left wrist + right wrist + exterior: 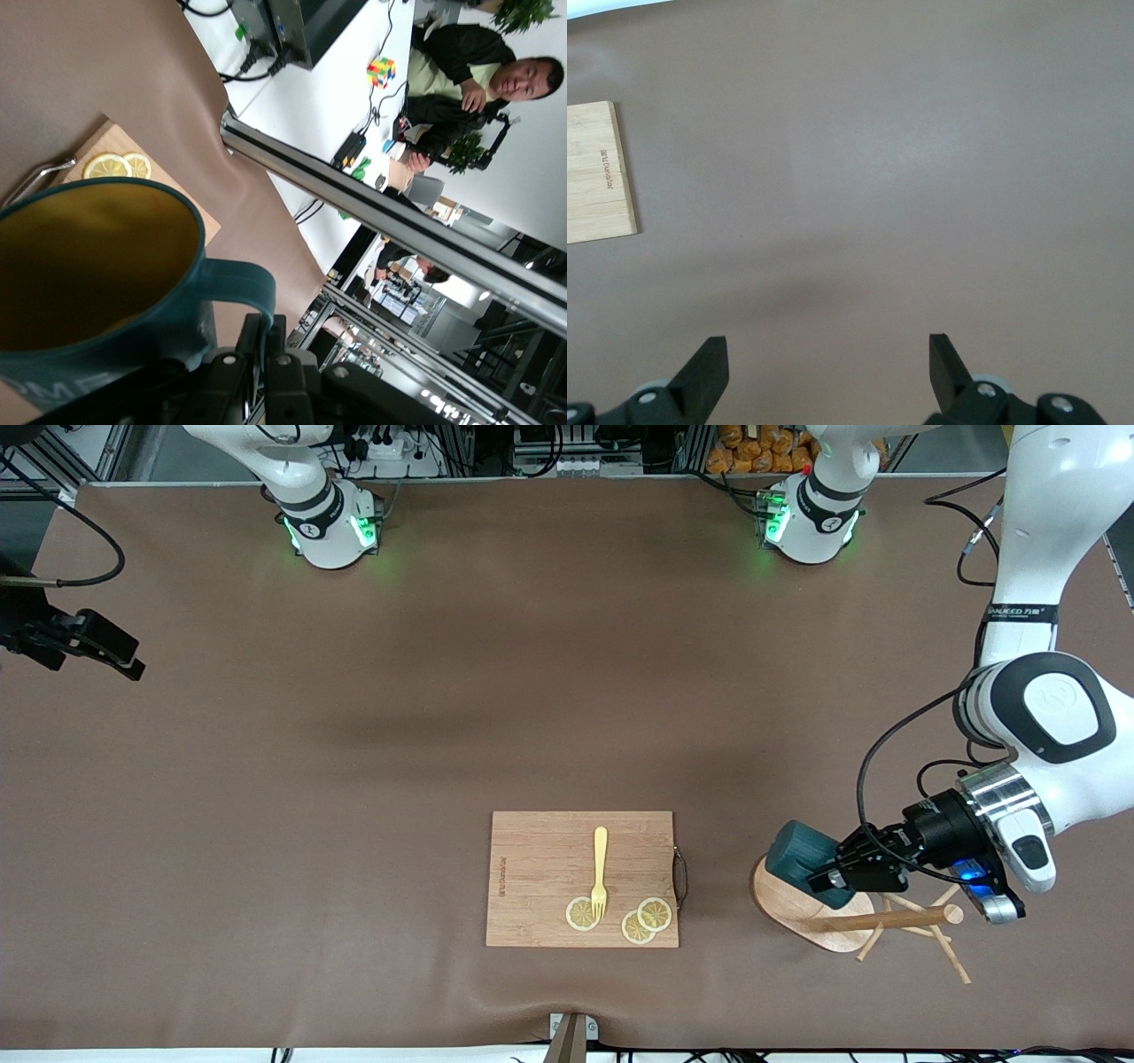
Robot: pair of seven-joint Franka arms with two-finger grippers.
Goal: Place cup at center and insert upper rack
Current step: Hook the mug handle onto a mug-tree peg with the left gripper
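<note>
My left gripper (819, 879) is shut on the side handle of the dark teal cup (793, 855) and holds it tipped on its side over the oval base of the wooden mug tree (797, 908). The tree's pole (895, 919) and thin pegs reach toward the left arm's end of the table. In the left wrist view the cup (89, 266) shows its yellow-brown inside, and the fingers (255, 341) pinch the handle. My right gripper (111, 654) waits open over bare table at the right arm's end; its fingers (709, 367) hold nothing.
A rectangular wooden cutting board (540, 868) lies near the front camera's edge, with a yellow fork (600, 872) and three lemon slices (582, 913) on it. The board also shows in both wrist views (106, 142) (594, 177). A brown mat (532, 691) covers the table.
</note>
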